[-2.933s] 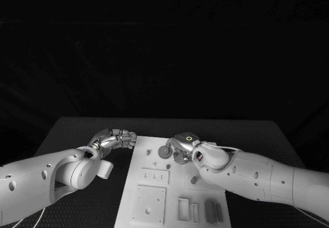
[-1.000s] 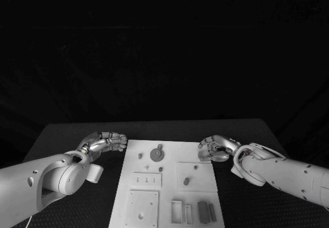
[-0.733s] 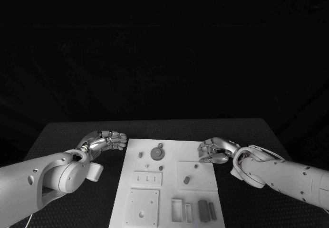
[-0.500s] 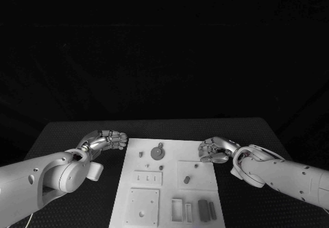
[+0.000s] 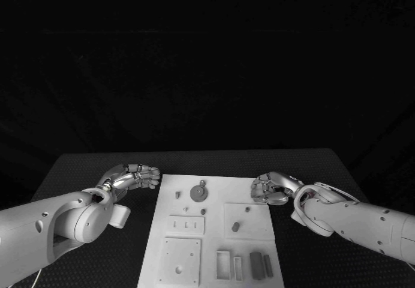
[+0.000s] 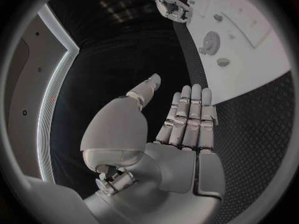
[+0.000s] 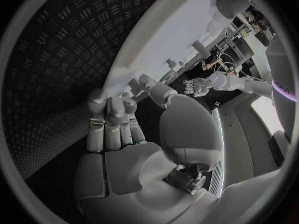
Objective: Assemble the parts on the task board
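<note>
The white task board lies lengthwise in the middle of the black table. A round gear part sits near its far end, with a small peg beside it. An oval part lies in the square plate further back. My left hand hovers off the board's far left corner, fingers side by side and thumb apart, holding nothing. My right hand is at the board's right edge, fingers loosely bent, with nothing in it.
Rectangular slots and a dark bar occupy the board's near end beside a square plate. Black textured table lies bare on both sides of the board. The table's far edge is just beyond the hands.
My right hand has drawn back from the gear to the board's right edge, leaving the gear on the board. Over the last second both hands have barely moved.
</note>
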### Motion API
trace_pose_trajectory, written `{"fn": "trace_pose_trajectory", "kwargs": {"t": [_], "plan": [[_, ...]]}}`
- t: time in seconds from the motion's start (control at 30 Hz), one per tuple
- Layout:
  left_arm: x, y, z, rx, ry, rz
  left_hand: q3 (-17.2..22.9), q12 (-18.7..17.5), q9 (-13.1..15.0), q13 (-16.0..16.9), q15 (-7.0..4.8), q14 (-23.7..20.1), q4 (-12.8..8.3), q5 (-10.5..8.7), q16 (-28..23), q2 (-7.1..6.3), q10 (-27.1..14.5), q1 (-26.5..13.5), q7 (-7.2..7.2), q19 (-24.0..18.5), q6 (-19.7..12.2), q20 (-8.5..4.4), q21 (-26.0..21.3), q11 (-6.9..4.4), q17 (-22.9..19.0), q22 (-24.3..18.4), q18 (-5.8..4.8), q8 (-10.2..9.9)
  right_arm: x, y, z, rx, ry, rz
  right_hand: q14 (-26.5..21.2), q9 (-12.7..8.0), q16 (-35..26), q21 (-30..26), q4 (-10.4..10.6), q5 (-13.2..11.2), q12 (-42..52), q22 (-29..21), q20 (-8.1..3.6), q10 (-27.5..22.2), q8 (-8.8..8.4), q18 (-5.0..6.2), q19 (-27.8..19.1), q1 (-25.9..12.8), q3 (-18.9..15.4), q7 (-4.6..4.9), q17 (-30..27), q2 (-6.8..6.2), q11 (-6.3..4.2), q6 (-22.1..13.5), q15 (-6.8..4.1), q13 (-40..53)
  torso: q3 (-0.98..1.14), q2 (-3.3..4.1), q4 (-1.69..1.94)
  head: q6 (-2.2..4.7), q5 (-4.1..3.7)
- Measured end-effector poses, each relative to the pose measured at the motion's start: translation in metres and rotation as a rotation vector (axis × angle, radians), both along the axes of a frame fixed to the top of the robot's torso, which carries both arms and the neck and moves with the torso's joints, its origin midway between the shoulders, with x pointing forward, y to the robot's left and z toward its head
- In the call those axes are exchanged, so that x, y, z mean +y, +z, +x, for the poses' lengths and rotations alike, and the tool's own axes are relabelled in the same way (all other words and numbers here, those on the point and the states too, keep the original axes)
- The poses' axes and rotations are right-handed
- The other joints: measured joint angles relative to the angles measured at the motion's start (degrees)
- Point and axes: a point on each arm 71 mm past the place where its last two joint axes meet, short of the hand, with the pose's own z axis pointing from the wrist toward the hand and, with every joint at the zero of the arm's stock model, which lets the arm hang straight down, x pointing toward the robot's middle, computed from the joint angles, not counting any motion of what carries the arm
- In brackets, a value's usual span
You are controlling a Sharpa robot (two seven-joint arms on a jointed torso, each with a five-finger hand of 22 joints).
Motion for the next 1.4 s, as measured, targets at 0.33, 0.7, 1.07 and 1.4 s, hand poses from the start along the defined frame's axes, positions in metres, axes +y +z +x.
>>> {"fn": "trace_pose_trajectory", "kwargs": {"t": [0.33,0.7,1.07,1.4], "plan": [[0.0001,-0.0001,0.0002,0.001,0.001,0.001,0.0,0.0,0.0,0.0,0.00,0.0,0.0,0.00,0.0,-0.23,0.0,-0.2,0.00,0.0,0.0,0.00,0.0,0.00,0.0,0.0,-0.26,0.0,0.0027,0.0003,0.0004,-0.007,0.001,0.000,0.2,0.3,0.0,0.1,0.5,0.0,0.0,0.0,-0.16,0.0,0.66,-0.01,0.2,0.0,0.8,-0.04,0.1,0.00,-0.01,0.0,-0.19,-0.1,0.01,-0.02,0.00,-0.03,0.27],[0.0005,-0.0002,0.0002,0.002,0.002,0.001,-0.2,-0.1,0.0,0.0,0.00,0.0,-0.2,0.00,0.0,-0.23,0.0,-0.2,0.00,0.0,0.0,0.00,0.0,0.00,0.0,0.0,-0.27,0.0,0.0052,0.0000,0.0009,-0.006,0.003,0.000,0.6,1.1,0.0,0.3,0.5,0.0,0.1,0.0,0.00,0.5,1.82,-0.01,0.4,0.0,0.8,-0.29,0.2,0.00,-0.54,0.3,-0.82,-0.1,-0.04,-0.04,0.03,-0.25,0.51],[0.0012,-0.0004,0.0002,0.004,0.006,0.004,0.0,-0.3,-0.1,0.0,0.00,0.0,-0.3,0.00,0.0,-0.46,-0.2,-0.5,0.00,0.0,0.0,0.00,0.0,0.21,0.1,0.0,-0.29,0.0,0.0060,-0.0008,0.0012,0.000,0.005,-0.005,0.5,2.0,0.0,0.5,0.9,0.0,0.9,0.0,0.02,1.1,2.67,0.03,0.4,0.1,1.6,-0.68,0.3,1.82,-1.06,0.7,-1.35,0.4,-0.05,-0.04,0.02,-0.32,0.69],[0.0016,-0.0005,0.0002,0.006,0.008,0.005,0.1,-0.3,-0.1,0.0,0.00,0.0,-0.5,0.00,0.0,-0.46,-0.2,-0.5,0.20,0.0,-0.2,0.00,0.0,0.21,0.1,0.0,0.21,0.0,0.0059,-0.0010,0.0012,0.001,0.002,-0.007,0.6,2.7,0.0,0.6,0.3,0.0,1.6,0.0,0.03,1.5,3.57,0.10,0.4,0.2,2.2,-1.03,0.4,2.97,-1.46,1.0,-1.64,0.9,-0.04,-0.04,0.00,-0.42,0.68]]}}
